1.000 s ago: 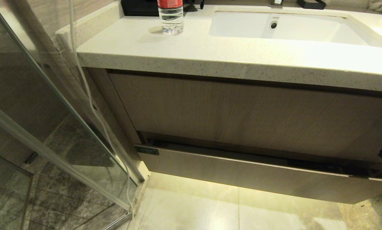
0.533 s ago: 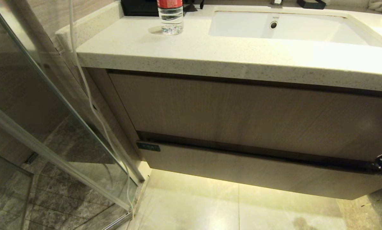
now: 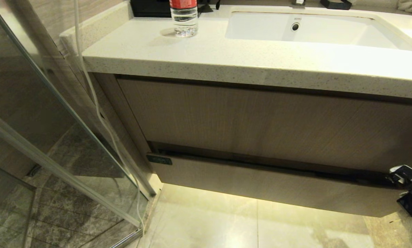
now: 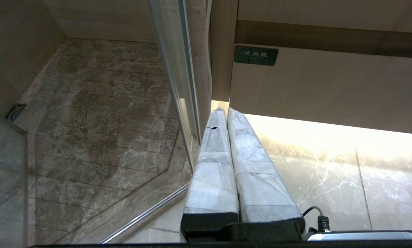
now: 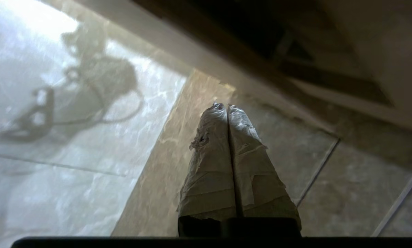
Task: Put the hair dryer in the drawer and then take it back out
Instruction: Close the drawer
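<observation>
The hair dryer shows in no view, so I cannot tell where it is. One drawer [image 3: 274,186] sits nearly closed, a dark slit along its top edge. The right gripper [image 3: 410,193] hangs by its right end, fingers pressed together, holding nothing. Likely the drawer is being pushed shut; next it needs a push to close that slit. The left gripper [image 4: 223,110], also pressed together, idles near the label [image 4: 256,55]. One bottle [image 3: 184,19], one sink [image 3: 378,19].
</observation>
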### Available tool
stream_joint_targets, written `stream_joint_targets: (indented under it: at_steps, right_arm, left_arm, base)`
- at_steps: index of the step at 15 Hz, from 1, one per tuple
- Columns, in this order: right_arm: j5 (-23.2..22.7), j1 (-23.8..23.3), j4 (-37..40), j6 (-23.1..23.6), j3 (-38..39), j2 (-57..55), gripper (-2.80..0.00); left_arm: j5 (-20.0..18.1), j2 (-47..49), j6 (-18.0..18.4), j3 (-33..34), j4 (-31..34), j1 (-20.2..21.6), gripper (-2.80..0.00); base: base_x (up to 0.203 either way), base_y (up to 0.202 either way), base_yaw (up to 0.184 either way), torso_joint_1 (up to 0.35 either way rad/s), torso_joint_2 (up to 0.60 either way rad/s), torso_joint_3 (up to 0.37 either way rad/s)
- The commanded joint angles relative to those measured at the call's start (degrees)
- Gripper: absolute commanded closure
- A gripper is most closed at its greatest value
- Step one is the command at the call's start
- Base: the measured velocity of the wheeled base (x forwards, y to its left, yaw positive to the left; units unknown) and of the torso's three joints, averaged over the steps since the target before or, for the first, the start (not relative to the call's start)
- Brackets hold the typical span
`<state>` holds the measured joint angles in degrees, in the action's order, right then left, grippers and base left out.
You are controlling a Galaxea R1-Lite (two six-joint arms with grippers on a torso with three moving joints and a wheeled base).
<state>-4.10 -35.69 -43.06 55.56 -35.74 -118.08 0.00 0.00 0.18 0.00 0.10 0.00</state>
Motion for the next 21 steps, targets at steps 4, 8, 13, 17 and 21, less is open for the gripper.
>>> stream_joint_targets:
  at_steps: [4, 8, 13, 17, 21]
  right_arm:
    - [-0.56, 0.00, -2.96, 1.69, -1.55, -6.18, 0.00]
    - [-0.98, 0.01, -6.26, 3.60, -2.91, -10.45, 0.00]
    - [-1.26, 0.25, -11.37, 3.76, -5.89, -13.44, 0.00]
    - [-3.27, 0.59, -16.26, 0.61, -7.45, -12.67, 0.00]
    - [-3.91, 1.15, -20.57, -1.42, -7.14, -11.12, 0.00]
  left_arm:
    - [0.00, 0.00, 0.00, 0.00, -0.01, 0.00, 0.00]
    - [0.00, 0.00, 0.00, 0.00, -0.01, 0.00, 0.00]
    - [0.00, 0.00, 0.00, 0.00, -0.01, 0.00, 0.00]
    - [0.00, 0.00, 0.00, 0.00, -0.01, 0.00, 0.00]
    - [0.00, 0.00, 0.00, 0.00, -0.01, 0.00, 0.00]
  base:
    - [0.000, 0.000, 0.000, 0.000, 0.00, 0.000]
    - [0.000, 0.000, 0.000, 0.000, 0.00, 0.000]
    - [0.000, 0.000, 0.000, 0.000, 0.00, 0.000]
    - [0.000, 0.000, 0.000, 0.000, 0.00, 0.000]
    - [0.000, 0.000, 0.000, 0.000, 0.00, 0.000]
